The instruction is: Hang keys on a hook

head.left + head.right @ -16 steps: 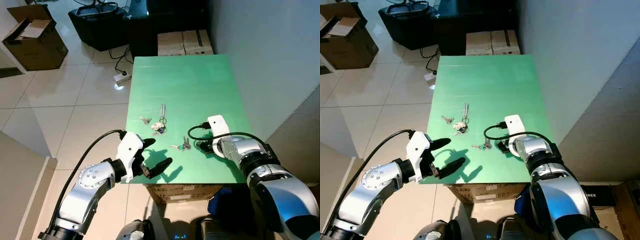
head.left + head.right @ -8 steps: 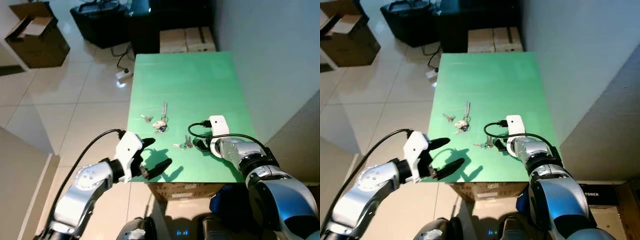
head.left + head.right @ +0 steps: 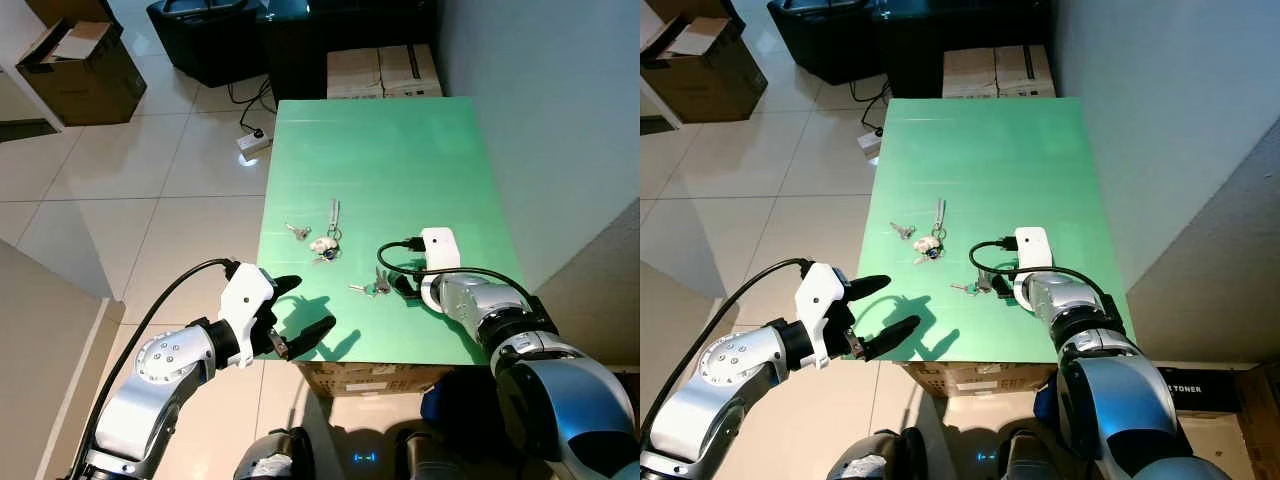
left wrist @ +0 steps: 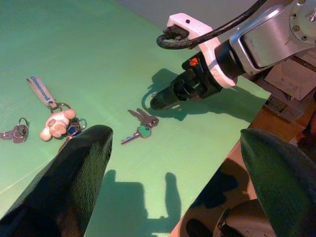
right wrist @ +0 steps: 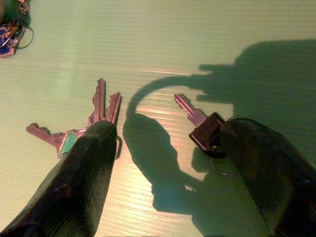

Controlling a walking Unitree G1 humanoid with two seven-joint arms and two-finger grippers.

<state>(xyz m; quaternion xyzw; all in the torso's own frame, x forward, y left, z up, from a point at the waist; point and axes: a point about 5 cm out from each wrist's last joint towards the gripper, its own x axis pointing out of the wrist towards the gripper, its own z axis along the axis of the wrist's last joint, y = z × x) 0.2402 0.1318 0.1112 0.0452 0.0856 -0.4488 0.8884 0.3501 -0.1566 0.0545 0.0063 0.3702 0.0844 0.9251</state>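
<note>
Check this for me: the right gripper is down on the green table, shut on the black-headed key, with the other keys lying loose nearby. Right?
Not quite. The right gripper is open; the right wrist view shows the black-headed key lying loose between its fingers on the green table. The other keys lie loose nearby.

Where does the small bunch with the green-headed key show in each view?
Left eye view: green-headed bunch lies on the green table, near its front edge.
Right eye view: same spot.
Left wrist view, lying apart from the bear-charm keyring.
Right wrist view, beside the black-headed key.
Shared landmark: the bear-charm keyring.
</note>
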